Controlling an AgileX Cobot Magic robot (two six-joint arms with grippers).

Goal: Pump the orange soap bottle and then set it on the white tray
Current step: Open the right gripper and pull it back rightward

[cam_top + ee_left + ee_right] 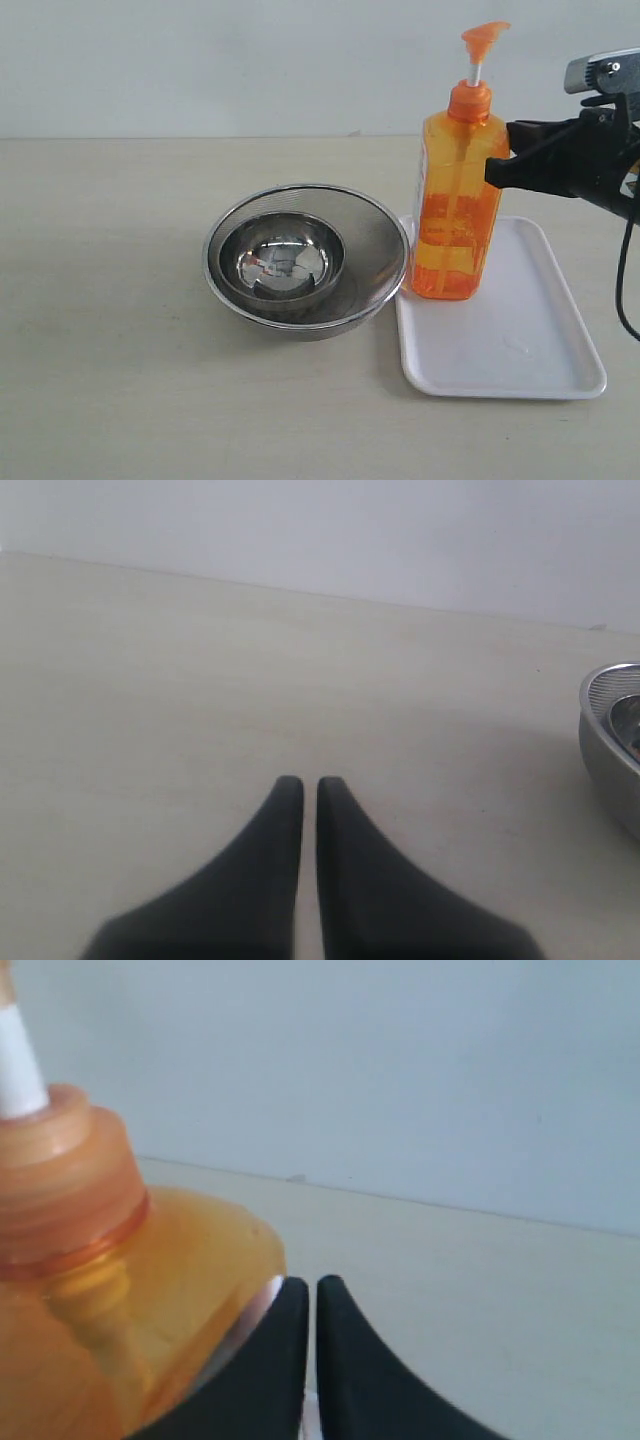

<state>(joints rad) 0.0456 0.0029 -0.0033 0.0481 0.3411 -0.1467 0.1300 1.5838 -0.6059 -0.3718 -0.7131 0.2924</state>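
At the bottle's 3 o'clock, the right tool point(497, 170) has its jaws together and grips nothing, tip just beside the shoulder of the orange soap bottle point(458, 200). The bottle stands upright at the 10 o'clock corner of the white tray point(520, 340). Placement is judged done; pumping cannot be verified. Body translucent, pump head raised.

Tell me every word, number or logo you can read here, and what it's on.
None can be read.
Orange soap bottle: its label is turned away from the cameras, nothing legible.
White tray: plain, no text.
Steel bowls: only reflections, no markings.
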